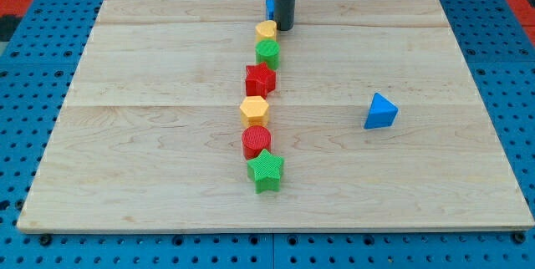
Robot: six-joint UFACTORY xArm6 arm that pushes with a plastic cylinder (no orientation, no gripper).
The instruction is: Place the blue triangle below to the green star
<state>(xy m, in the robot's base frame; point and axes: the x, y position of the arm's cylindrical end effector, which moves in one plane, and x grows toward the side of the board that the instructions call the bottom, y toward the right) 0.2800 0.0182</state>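
My tool is a bare rod with nothing to open or close and it holds nothing; my tip (pixel 284 28) rests at the view's top, just right of the yellow block (pixel 266 29) that heads a column of blocks, with a blue block (pixel 270 7) half hidden behind the rod.

The blue triangle (pixel 381 111) sits alone on the desk (pixel 150 135), well apart from the column, toward the view's right at about the height of the yellow hexagon (pixel 254 109). The green star (pixel 266 170) ends the column at the view's bottom, touching or nearly touching the red round block (pixel 257 141) above it. Between the yellow head block and the red round block run the green round block (pixel 267 52), the red star (pixel 260 78) and the yellow hexagon.

As I judge it, no push has begun; the triangle must travel down and left to the bare strip under the green star. To do that well I should swing wide to the right, away from the column, and come in behind the triangle on its upper right side. A push through its middle should keep it from spinning off its slanted faces; if it turns, I would stop and re-seat behind it.

The strip between the green star and the desk's lower edge looks narrow, so I would first drive the triangle down to that level while it is out to the right, then push it straight left along the bottom. I should ease up before it reaches the spot, so that it does not bump the green star or slide off the edge.
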